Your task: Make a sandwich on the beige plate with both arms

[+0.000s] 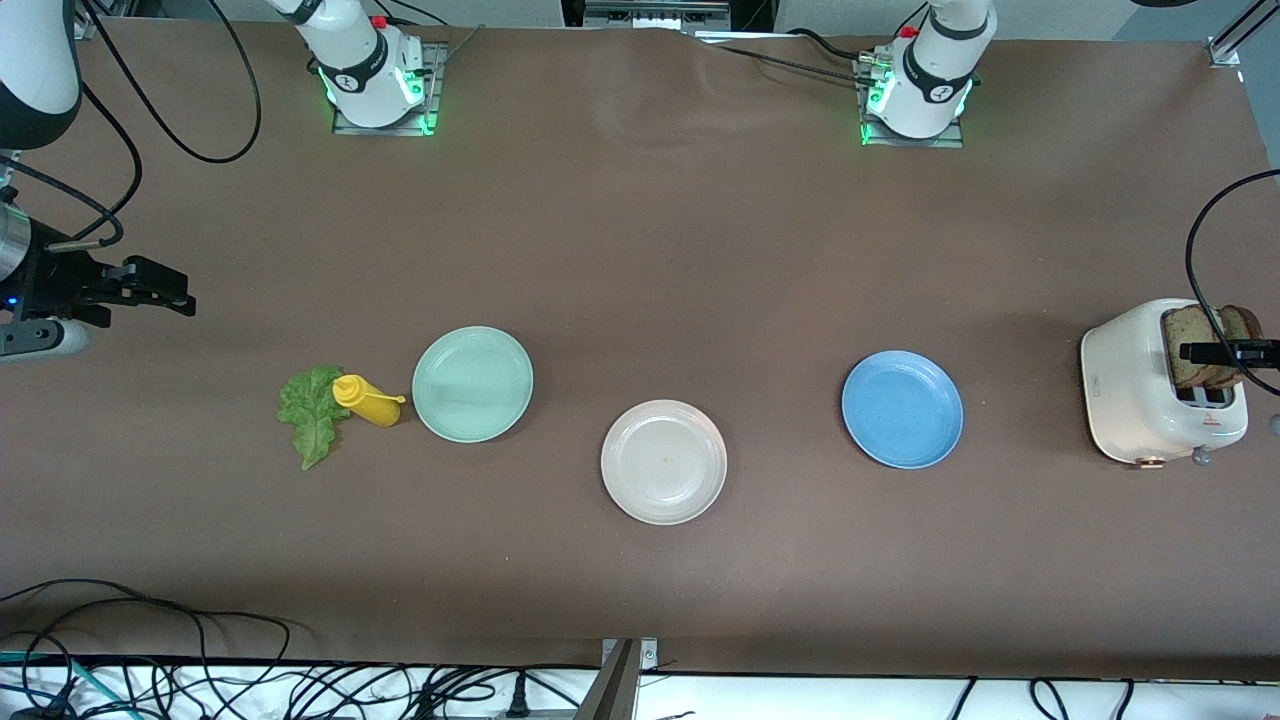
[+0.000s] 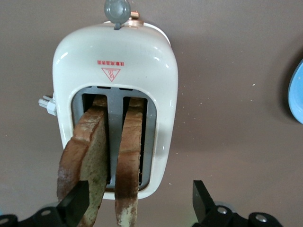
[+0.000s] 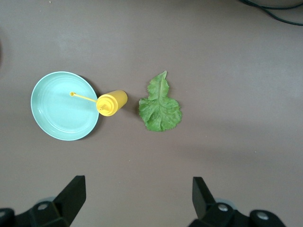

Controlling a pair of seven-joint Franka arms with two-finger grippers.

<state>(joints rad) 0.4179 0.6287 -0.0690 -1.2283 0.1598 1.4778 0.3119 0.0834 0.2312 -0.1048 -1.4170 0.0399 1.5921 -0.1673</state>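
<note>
Between the spread fingers of the left tool [image 2: 137,205], over the white toaster [image 2: 116,71], two bread slices [image 2: 128,156] are seen standing upright in the slots, edges up, long axes running along the slots; neither is pinched. The right tool [image 3: 137,201] is held open above the worktop [image 1: 640,250], the lettuce leaf [image 3: 160,106] lying flat near it, stem pointing away. The beige plate [image 1: 664,461] is set well apart from both tools.

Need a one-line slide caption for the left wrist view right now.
Left claw, open, hangs over the white toaster holding two bread slices upright.
</note>
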